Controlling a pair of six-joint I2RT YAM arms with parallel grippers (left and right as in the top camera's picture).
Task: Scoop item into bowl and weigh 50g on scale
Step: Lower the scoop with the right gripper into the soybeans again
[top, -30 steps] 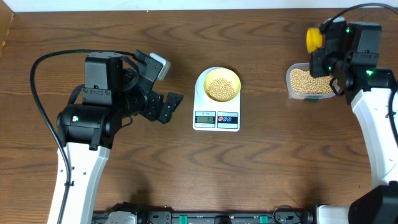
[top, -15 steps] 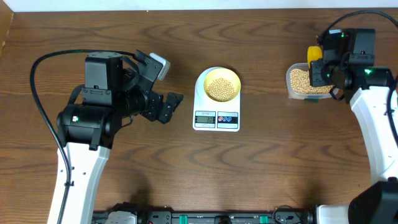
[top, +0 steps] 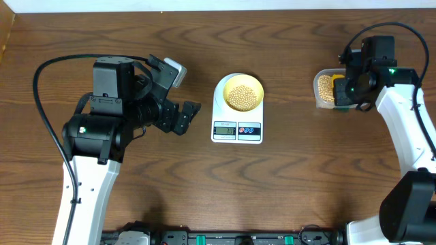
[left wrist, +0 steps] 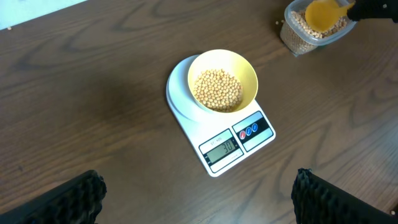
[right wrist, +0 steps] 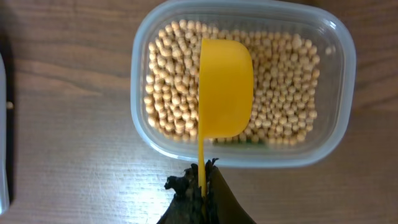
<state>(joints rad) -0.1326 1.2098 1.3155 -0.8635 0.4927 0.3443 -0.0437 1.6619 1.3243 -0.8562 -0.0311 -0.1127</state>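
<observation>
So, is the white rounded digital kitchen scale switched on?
On: the white kitchen scale has dark digits on its grey LCD display, too small to read surely.

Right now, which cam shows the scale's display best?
Left wrist: the display on the scale is large and unobstructed. Overhead shows the display tiny, digits unreadable. Right wrist looks at the bean tub and scoop; no display.

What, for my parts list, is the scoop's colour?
Bright yellow. The scoop shows best in the right wrist view.
</observation>
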